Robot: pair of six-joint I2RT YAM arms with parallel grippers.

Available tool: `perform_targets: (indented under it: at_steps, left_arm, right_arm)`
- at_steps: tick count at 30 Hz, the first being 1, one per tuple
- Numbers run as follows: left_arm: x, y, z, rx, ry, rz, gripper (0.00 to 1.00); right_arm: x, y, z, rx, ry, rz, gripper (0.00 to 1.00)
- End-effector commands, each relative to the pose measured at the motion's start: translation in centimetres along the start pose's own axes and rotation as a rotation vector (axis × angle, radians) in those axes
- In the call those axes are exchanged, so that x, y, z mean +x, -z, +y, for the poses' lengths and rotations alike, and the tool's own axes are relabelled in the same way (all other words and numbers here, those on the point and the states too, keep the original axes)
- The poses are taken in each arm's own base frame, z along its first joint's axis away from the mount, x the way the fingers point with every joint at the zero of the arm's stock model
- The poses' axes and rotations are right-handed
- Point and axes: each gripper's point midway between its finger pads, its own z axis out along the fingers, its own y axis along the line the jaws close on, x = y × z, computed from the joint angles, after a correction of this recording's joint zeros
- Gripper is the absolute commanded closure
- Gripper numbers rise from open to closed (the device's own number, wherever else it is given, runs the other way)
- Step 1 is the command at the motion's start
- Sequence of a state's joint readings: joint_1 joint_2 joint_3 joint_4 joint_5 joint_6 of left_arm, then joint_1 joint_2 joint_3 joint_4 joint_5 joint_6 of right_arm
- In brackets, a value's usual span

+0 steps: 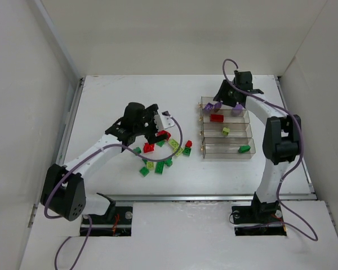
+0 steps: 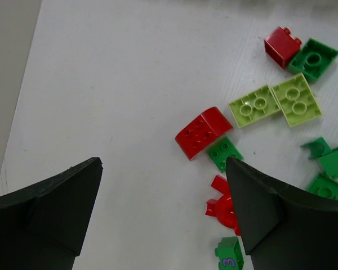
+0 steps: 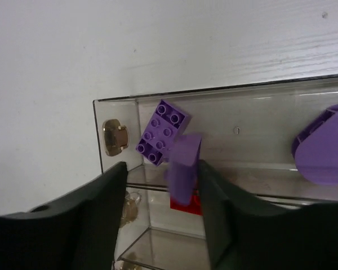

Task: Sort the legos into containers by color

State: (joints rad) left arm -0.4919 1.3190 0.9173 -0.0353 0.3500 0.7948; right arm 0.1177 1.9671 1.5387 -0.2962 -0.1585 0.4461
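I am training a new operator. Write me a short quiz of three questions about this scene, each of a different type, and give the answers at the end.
1. True or false: the left tool is shut on a red brick.
2. Multiple choice: in the block of four clear plastic bins, which colour lies in the bin nearest the top of the overhead view? A red; B purple; C dark green.
3. Short answer: what stands between the fingers of the right tool?

Key
1. False: it is open and holds nothing.
2. B.
3. A small purple plastic piece.
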Motion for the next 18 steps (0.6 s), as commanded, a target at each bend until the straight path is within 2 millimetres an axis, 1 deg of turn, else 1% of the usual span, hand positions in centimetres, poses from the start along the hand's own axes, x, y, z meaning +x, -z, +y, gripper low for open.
perform_targets:
  at_steps: [1, 2, 3, 4, 5, 6, 7, 8, 9, 10, 11, 12, 13, 14, 15, 16, 17, 18]
  left_arm:
    - [0.0, -0.5, -1.9, 0.168, -0.193, -0.030, 0.11]
    - [0.1, -0.7, -2.0, 0.190, -0.221, -0.027, 0.11]
    - [0.7, -1.1, -2.2, 0.213, -0.251, -0.012, 0.11]
    - [0.6, -1.4, -1.8, 0.224, -0.355, -0.015, 0.11]
    - [0.8, -1.6, -2.1, 0.255, -0.408, -0.014, 0.11]
    - [2.3, -1.8, -2.8, 0.316, -0.441, 0.013, 0.10]
    - [2.3, -2.0, -2.6, 0.334, -0.501, 0.012, 0.08]
    - [2.5, -2.3, -2.6, 0.356, -0.545, 0.014, 0.08]
    - [2.7, -2.4, -2.9, 0.396, -0.611, 0.007, 0.08]
    - [2.7, -3.3, -2.6, 0.413, -0.627, 0.010, 0.08]
    - [2.6, -3.7, -2.6, 0.430, -0.634, 0.001, 0.08]
    - [2.5, -4.1, -2.7, 0.450, -0.634, -0.007, 0.08]
    - [3.7, -4.7, -3.4, 0.510, -0.633, 0.012, 0.11]
    - [3.2, -5.1, -2.8, 0.519, -0.658, 0.008, 0.13]
    - [3.5, -5.2, -3.1, 0.555, -0.679, 0.011, 0.15]
    - [4.5, -4.7, -4.2, 0.632, -0.683, 0.027, 0.16]
    - [4.8, -5.2, -4.4, 0.670, -0.731, 0.017, 0.17]
    - [5.1, -5.3, -4.6, 0.692, -0.728, 0.021, 0.19]
  right_arm:
    - [-2.0, -0.7, 1.1, -0.080, 0.037, -0.039, 0.38]
    - [-2.0, -0.5, 1.6, -0.100, 0.038, -0.030, 0.30]
    - [-1.8, -0.8, 0.7, -0.084, 0.038, -0.016, 0.22]
    - [-2.0, -0.6, 1.0, -0.098, 0.057, -0.015, 0.08]
    - [-2.3, -0.1, 1.4, -0.111, 0.069, -0.022, 0.03]
    - [-2.2, 0.1, 1.7, -0.131, 0.072, -0.022, 0.00]
    - [-2.2, 0.4, 1.7, -0.135, 0.085, -0.030, 0.00]
    - [-2.9, 1.4, 2.4, -0.156, 0.107, -0.050, 0.00]
    - [-2.9, 1.7, 2.6, -0.168, 0.109, -0.054, 0.00]
    - [-3.1, 2.1, 3.0, -0.180, 0.128, -0.061, 0.00]
    - [-3.5, 2.9, 3.6, -0.204, 0.143, -0.073, 0.00]
    - [-3.4, 3.2, 3.7, -0.212, 0.156, -0.070, 0.00]
    - [-3.6, 3.6, 4.1, -0.224, 0.160, -0.076, 0.00]
    - [-3.5, 3.7, 4.2, -0.235, 0.173, -0.073, 0.00]
    - [-4.2, 4.7, 4.7, -0.244, 0.192, -0.097, 0.00]
    - [-4.4, 5.1, 4.9, -0.247, 0.194, -0.106, 0.00]
    - [-4.2, 5.1, 4.9, -0.252, 0.203, -0.096, 0.00]
    - [-4.5, 5.6, 5.1, -0.256, 0.216, -0.109, 0.00]
